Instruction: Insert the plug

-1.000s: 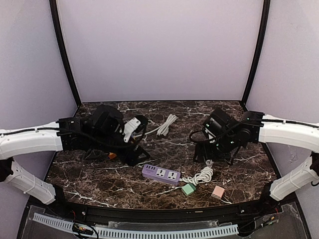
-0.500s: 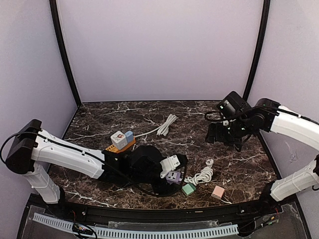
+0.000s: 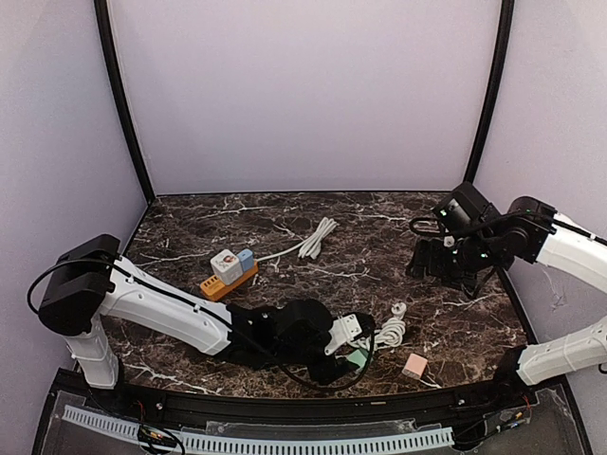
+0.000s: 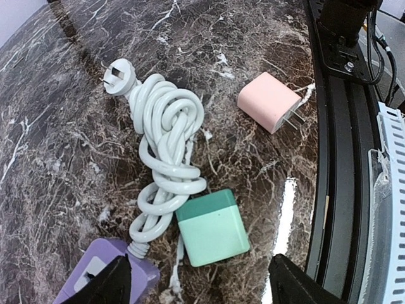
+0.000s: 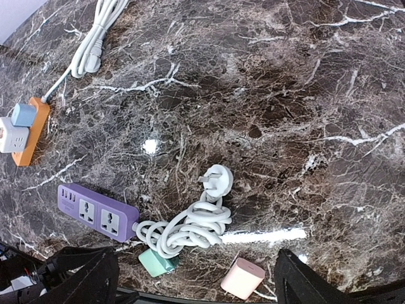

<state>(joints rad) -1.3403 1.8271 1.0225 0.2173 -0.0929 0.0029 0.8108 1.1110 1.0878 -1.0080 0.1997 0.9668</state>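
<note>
A mint-green cube plug [image 4: 212, 228] lies flat on the marble next to the coiled white cable [image 4: 168, 145] of a purple power strip [image 4: 104, 272]. My left gripper [image 4: 202, 285] hovers just above the green plug, open, one finger on each side and nothing between them. From above, the left gripper [image 3: 353, 341] covers most of the strip, and only a corner of the green plug [image 3: 358, 360] shows. My right gripper [image 3: 444, 267] is raised at the right rear, open and empty. Its wrist view looks down on the purple strip [image 5: 98, 212] and green plug [image 5: 158, 261].
A pink charger [image 3: 413, 365] lies near the front edge, right of the green plug. The cable's white three-pin plug [image 5: 218, 179] lies loose. An orange power strip [image 3: 228, 277] with two adapters in it sits at the left. Another white cord [image 3: 318, 237] lies at the back.
My left arm swung from the left rear down to the front centre, over the green plug. My right arm pulled back and up toward the right rear.
</note>
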